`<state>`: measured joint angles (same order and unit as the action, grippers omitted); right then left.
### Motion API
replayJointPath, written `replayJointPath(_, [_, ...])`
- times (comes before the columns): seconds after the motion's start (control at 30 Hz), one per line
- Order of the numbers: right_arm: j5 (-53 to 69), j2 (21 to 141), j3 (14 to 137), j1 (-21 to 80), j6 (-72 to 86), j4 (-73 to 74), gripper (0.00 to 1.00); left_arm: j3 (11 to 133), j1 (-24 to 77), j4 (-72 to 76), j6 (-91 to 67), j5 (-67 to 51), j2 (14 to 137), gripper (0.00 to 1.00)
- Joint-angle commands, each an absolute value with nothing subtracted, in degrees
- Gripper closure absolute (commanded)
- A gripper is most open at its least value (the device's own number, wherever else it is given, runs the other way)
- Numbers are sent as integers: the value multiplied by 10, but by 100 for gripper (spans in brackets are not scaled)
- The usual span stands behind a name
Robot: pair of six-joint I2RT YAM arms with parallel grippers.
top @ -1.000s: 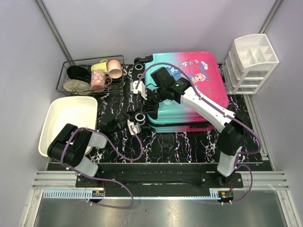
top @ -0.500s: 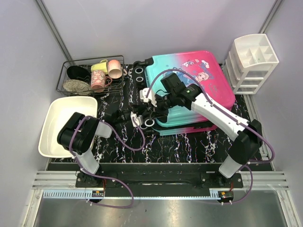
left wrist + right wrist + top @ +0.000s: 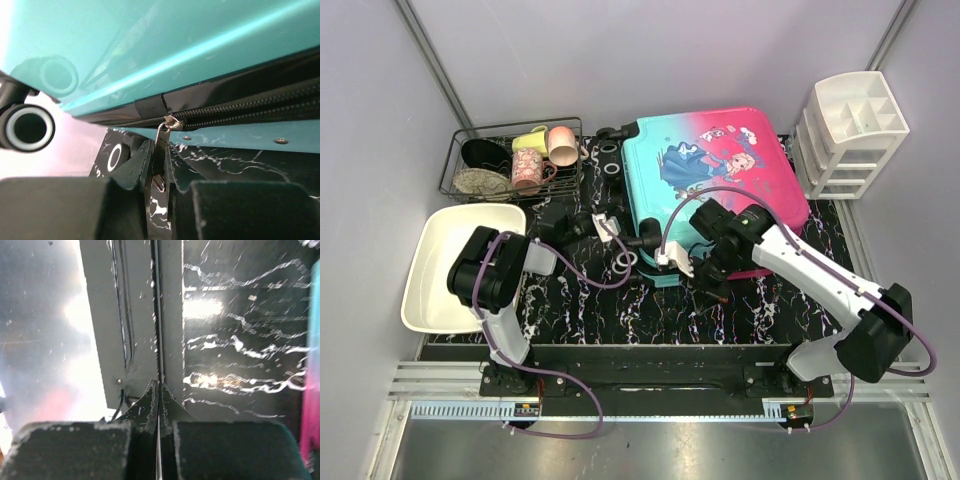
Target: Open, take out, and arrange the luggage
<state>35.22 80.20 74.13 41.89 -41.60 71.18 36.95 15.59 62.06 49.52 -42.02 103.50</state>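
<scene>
The luggage [image 3: 720,170] lies flat on the black marbled table [image 3: 720,305], printed side up. It sits toward the back right, with its wheels pointing left. The left arm reaches across to the case's near-left corner. There the left gripper [image 3: 157,150] pinches the small metal zipper pull [image 3: 161,142], fingers nearly together with only the tab between them. The pull hangs from the slider on the dark zipper [image 3: 240,112], which runs along the teal shell's side seam. One black wheel [image 3: 27,127] with a pale ring shows at the left of that wrist view.

The right gripper [image 3: 159,387] hangs just in front of the luggage's near edge. Its fingers are pressed flat against each other with nothing between them (a sliver of pink shell shows at the right edge of its camera).

A wire basket [image 3: 510,160] of cups stands at the back left. A white tub [image 3: 460,260] sits in front of it, and a white drawer organizer [image 3: 850,135] stands just beside the luggage on the right.
</scene>
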Motion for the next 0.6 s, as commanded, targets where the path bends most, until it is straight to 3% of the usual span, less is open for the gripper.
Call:
replayJointPath(0.0, [329, 792, 737, 417, -395, 766, 99, 427, 122, 694, 507, -332, 1038, 100])
replayJointPath(0.13, [302, 762, 745, 390, -319, 717, 79, 411, 118, 660, 512, -335, 1003, 100])
replayJointPath(0.33, [300, 712, 739, 231, -254, 680, 73, 339, 105, 582, 510, -358, 909, 100])
replayJointPath(0.57, [237, 675, 693, 64, -156, 643, 55, 250, 105, 415, 537, -416, 750, 100])
